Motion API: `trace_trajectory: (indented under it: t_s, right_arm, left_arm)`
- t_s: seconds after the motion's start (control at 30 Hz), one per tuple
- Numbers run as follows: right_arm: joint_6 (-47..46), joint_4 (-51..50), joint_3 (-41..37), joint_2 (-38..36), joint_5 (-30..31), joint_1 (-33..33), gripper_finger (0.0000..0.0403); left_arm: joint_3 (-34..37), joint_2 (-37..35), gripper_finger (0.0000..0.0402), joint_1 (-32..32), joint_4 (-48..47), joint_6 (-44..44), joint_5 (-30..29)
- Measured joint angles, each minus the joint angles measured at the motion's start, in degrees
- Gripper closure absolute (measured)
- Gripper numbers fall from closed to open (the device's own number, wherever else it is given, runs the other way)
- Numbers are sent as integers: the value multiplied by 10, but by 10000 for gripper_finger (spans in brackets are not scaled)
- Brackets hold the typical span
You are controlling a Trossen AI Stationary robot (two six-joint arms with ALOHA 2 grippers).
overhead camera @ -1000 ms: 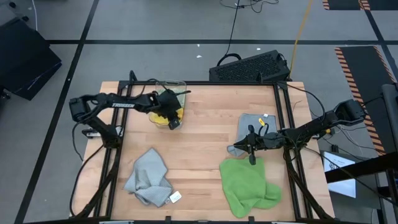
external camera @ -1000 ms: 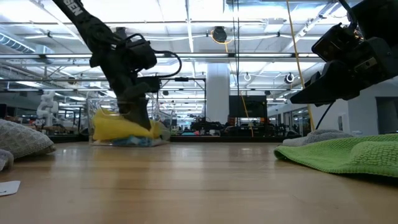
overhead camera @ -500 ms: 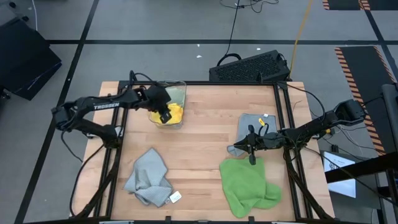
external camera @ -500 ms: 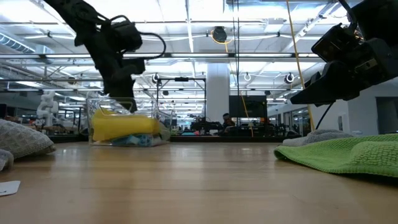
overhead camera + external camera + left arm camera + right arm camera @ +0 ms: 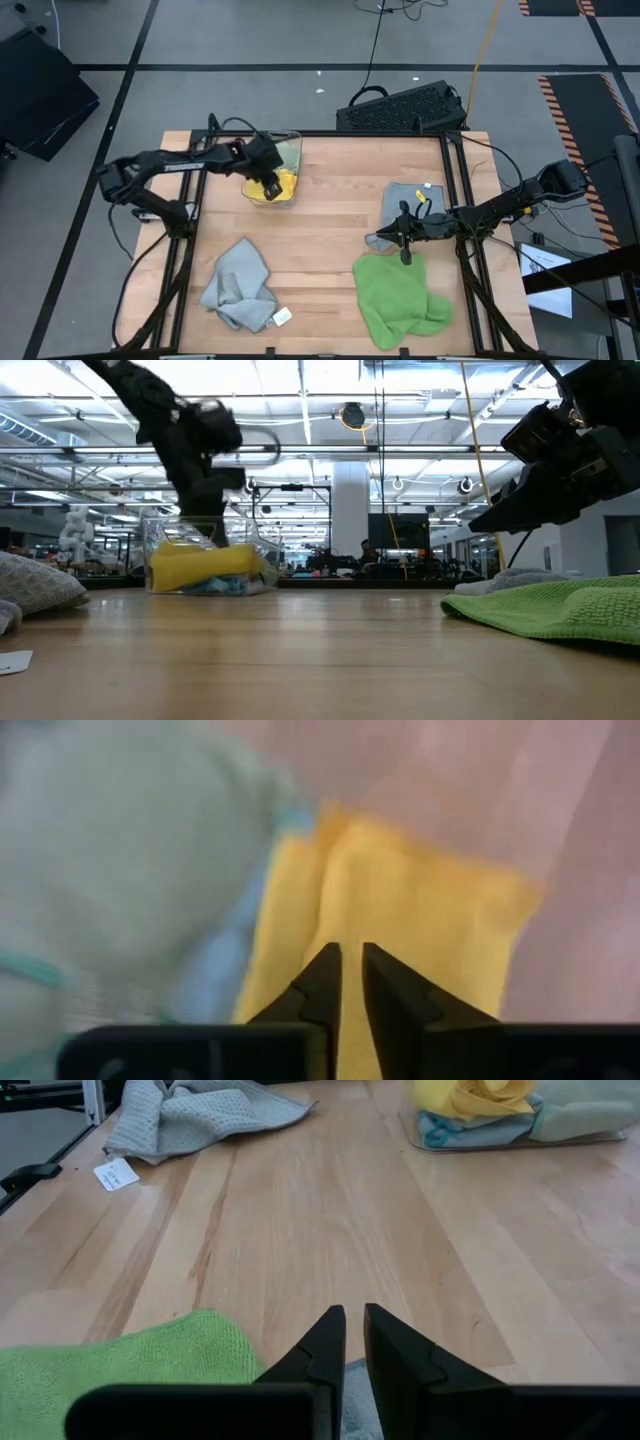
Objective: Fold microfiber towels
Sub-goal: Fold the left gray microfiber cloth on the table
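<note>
Your left gripper (image 5: 342, 982) is in the bin (image 5: 285, 140) w/ fingers nearly shut over the yellow towel (image 5: 400, 930); can't tell if it's got cloth. Lift now and it may slip, or drag the bin. Right gripper (image 5: 346, 1342) is shut, empty, above the right-hand grey towel (image 5: 395, 295).

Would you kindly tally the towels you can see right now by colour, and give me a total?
Grey towels: 2, one near the front left and one by the right gripper
Bright green towel: 1
Yellow towel: 1, in the clear bin
Light blue towel: 1, in the bin
Pale green towel: 1, in the bin
Total: 6 towels
</note>
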State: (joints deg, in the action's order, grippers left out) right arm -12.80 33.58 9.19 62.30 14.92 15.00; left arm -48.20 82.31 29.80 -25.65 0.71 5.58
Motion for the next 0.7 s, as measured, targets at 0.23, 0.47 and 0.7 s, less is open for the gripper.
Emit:
trace_trajectory:
  t_s: [0.23, 0.47, 0.7]
  right_arm:
    - [-38, -5, 0, 0, -17, 1, 367]
    - [-85, -29, 0, 0, -45, 25, 367]
    - [-125, -30, 0, 0, -44, 70, 367]
  left_arm:
    - [-67, -98, 395, -64, -103, 34, -103]
    - [-81, -178, 374, -271, -175, 134, -231]
    - [-61, -167, 294, -484, -218, 310, -292]
